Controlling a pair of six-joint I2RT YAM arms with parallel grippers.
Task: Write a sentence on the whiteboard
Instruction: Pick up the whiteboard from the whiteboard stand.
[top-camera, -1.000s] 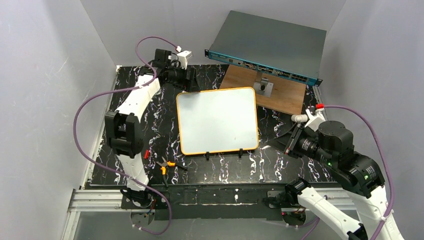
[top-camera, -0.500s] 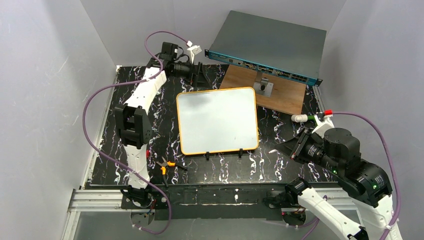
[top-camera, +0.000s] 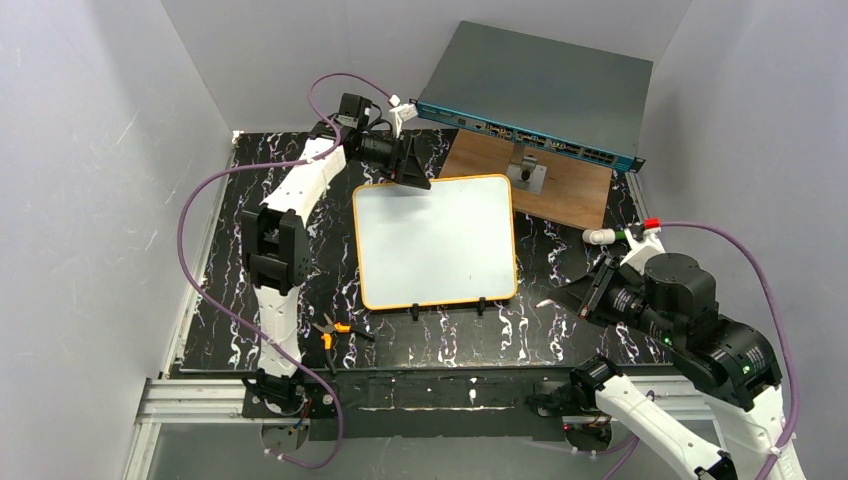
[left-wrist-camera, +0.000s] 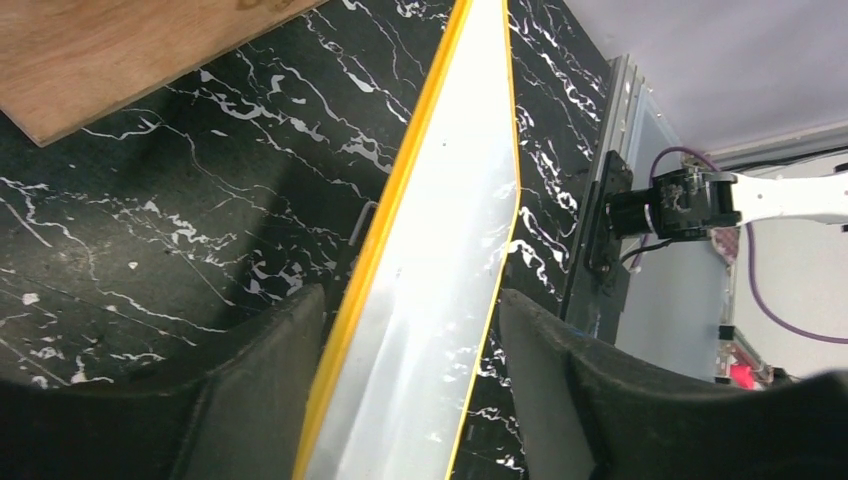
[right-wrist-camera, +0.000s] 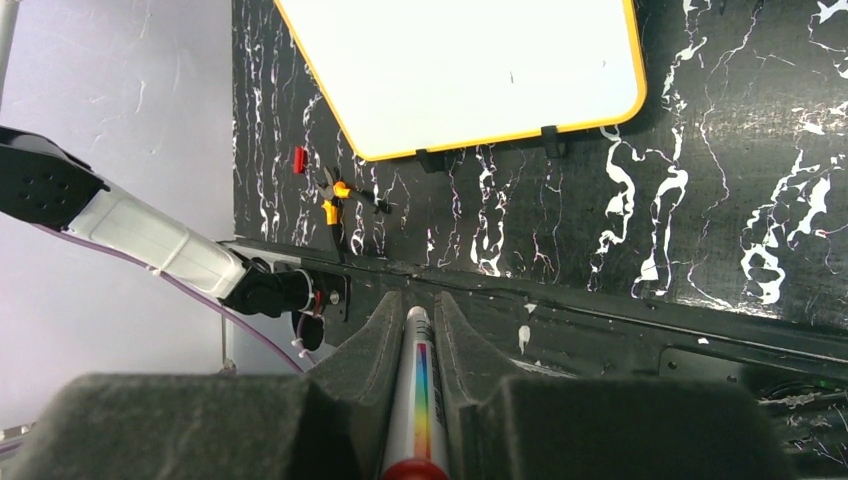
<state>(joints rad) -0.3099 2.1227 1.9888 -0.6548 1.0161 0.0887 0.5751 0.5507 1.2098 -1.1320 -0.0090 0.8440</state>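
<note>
**Left end effector open at the board's far corner, right one clamped on a marker**

The whiteboard (top-camera: 435, 240) stands at a slant in the middle of the black marbled tabletop (top-camera: 450, 335). Its orange rim is nearly all in view and its two black clip feet (top-camera: 415, 312) sit on the near edge. Its face shows plain white with one small dark speck.

The left end effector (top-camera: 412, 172) is at the board's far left corner with its jaws apart. In the left wrist view the board's rim runs up between the two fingers (left-wrist-camera: 270, 370). Whether either finger touches the board cannot be told.

The right end effector (right-wrist-camera: 417, 300) is closed on a marker (right-wrist-camera: 415, 400), a white barrel with a rainbow stripe, gripped lengthwise between the pads. It is over the tabletop off the board's near right corner, apart from the board.

Orange-handled pliers (top-camera: 330, 330) and a small red piece (top-camera: 293, 308) lie near the board's near left corner. Beyond the far right corner a wooden panel (top-camera: 570, 195) carries a metal bracket (top-camera: 527, 172). A grey box (top-camera: 545, 85) with a teal front leans behind it.
</note>
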